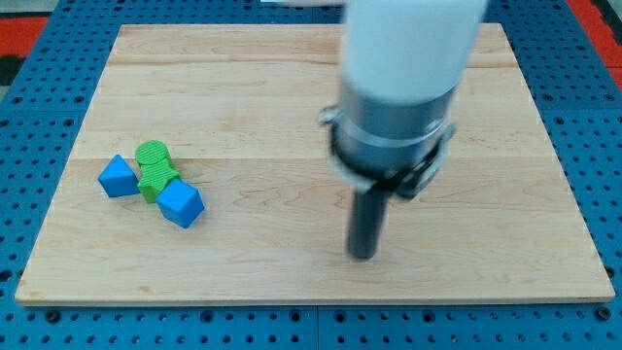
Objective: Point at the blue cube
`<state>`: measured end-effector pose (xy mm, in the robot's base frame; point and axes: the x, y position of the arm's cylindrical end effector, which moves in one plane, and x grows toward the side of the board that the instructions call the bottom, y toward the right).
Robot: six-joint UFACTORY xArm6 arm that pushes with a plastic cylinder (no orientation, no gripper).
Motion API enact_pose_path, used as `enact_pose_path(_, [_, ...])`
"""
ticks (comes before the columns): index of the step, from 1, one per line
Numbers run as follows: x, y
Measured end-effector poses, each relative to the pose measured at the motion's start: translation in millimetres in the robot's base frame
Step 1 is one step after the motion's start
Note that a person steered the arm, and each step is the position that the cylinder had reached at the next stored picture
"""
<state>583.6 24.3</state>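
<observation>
**Rod tip stands right of centre, well apart from the blue blocks at the left**

Camera view: A pale wooden board (292, 107) lies on a blue pegboard surface (29, 117) dotted with holes. The arm (408, 68) comes down from the view's top, its white and grey body blurred and large in the foreground. It ends in a straight dark rod, and the tip (362, 256) sits on the board toward the view's bottom, a little right of the middle. The arm carries no hand or jaws, only the plain rod, so nothing is spread, pressed together or pinching anything.

The blocks are gathered in a small cluster near the board's left edge. A blue triangular block lies furthest left. Two green blocks (154, 169), a round one and a star below it, sit just beside it on the right, the star seemingly touching it. A blue cube (181, 204) lies at the lower right of the green star, touching it and nearer the view's bottom.

The tip is well apart from all four blocks, off to their right and slightly lower in the view. The blue cube is the one closest to it. Bare wood lies between the tip and the cluster.
</observation>
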Motion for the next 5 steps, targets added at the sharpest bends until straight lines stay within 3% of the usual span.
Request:
enact_pose_path(2, [16.5, -121.4])
enact_pose_path(5, [-26.2, -186.9])
